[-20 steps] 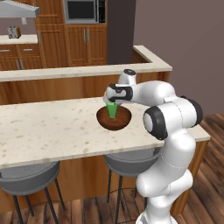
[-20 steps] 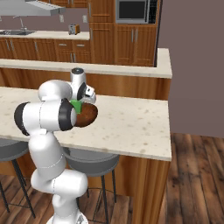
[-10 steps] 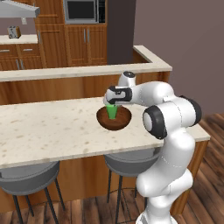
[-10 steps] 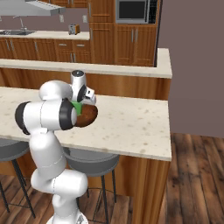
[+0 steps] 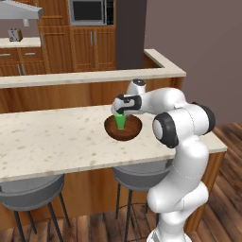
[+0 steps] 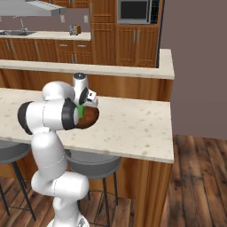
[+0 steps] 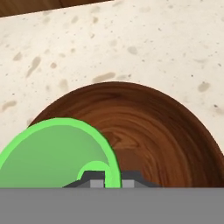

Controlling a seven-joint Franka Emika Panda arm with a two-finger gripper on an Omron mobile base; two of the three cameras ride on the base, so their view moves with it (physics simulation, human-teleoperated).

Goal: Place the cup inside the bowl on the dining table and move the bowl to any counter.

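Observation:
The green cup [image 5: 121, 122] stands upright inside the brown wooden bowl [image 5: 124, 132] on the dining table [image 5: 56, 142]. My gripper [image 5: 121, 112] comes down on it from above and is shut on the cup's rim. In the hand view the cup [image 7: 52, 157] sits at the lower left of the bowl [image 7: 162, 131], and my gripper [image 7: 113, 178] pinches its rim, one tip inside and one outside. From the right base view my arm hides most of the cup [image 6: 80, 110]; the bowl [image 6: 89, 117] shows beside the elbow.
A raised wood-fronted ledge [image 5: 94, 75] runs just behind the table. Grey stools [image 5: 28, 194] [image 5: 137, 175] stand under the table's near edge. The far counter [image 6: 44, 34] over wooden cabinets carries a toaster [image 5: 14, 34].
My hand has come down a little with the cup, which now sits lower in the bowl. The bowl has stayed where it was.

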